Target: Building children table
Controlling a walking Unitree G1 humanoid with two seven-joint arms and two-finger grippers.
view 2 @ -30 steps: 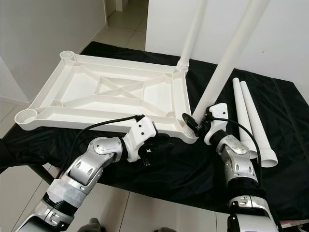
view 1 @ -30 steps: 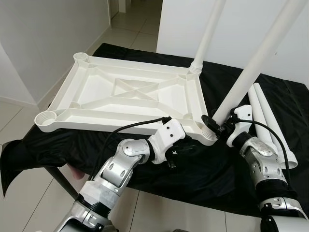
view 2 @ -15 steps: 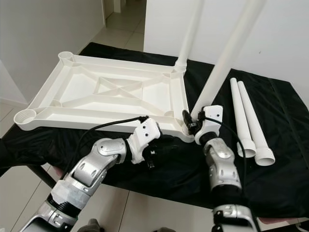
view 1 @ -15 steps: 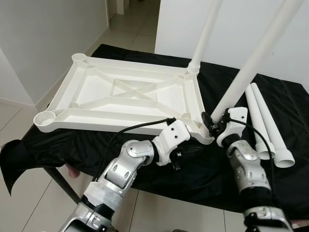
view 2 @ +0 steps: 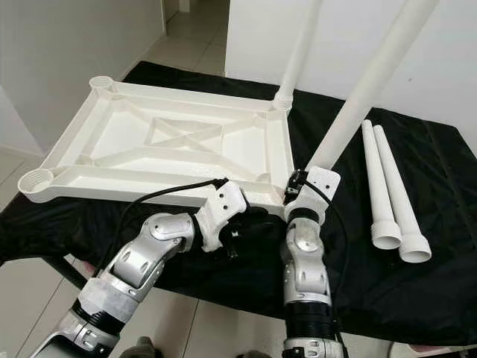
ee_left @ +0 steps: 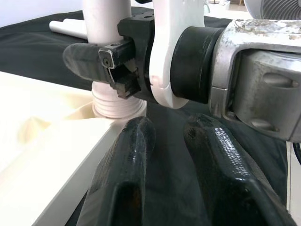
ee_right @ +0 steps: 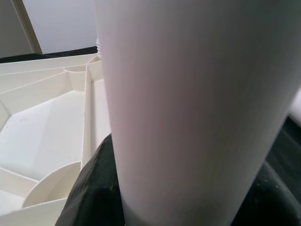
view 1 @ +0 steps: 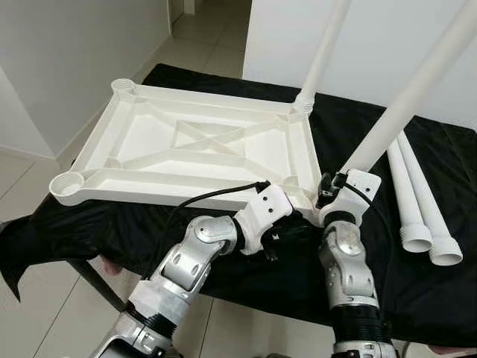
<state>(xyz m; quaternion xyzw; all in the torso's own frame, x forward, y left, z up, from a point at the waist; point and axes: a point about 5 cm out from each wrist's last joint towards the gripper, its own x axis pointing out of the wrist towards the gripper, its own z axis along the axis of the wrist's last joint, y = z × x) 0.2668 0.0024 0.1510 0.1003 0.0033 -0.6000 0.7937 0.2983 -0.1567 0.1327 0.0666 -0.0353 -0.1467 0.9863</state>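
The white plastic tabletop (view 1: 149, 145) lies upside down on a black cloth. One white leg (view 1: 322, 52) stands upright in its far right corner socket. My right gripper (view 1: 332, 188) is shut on the lower end of a second leg (view 1: 410, 104), which leans to the right with its ribbed end (ee_left: 117, 106) at the near right corner socket. My left gripper (view 1: 291, 225) is held above the cloth beside that same corner, its fingers (ee_left: 127, 174) slightly apart with nothing between them. In the right wrist view the held leg (ee_right: 197, 108) is very close.
Two loose legs (view 1: 417, 201) lie side by side on the cloth at the right. Bare sockets sit at the near left corner (view 1: 68, 183) and far left corner (view 1: 123, 87). The black cloth (view 1: 89, 231) hangs over the front edge; a white wall stands behind.
My right forearm has swung in to the left under the near right corner, and the held leg now leans further right. The left gripper has stayed put.
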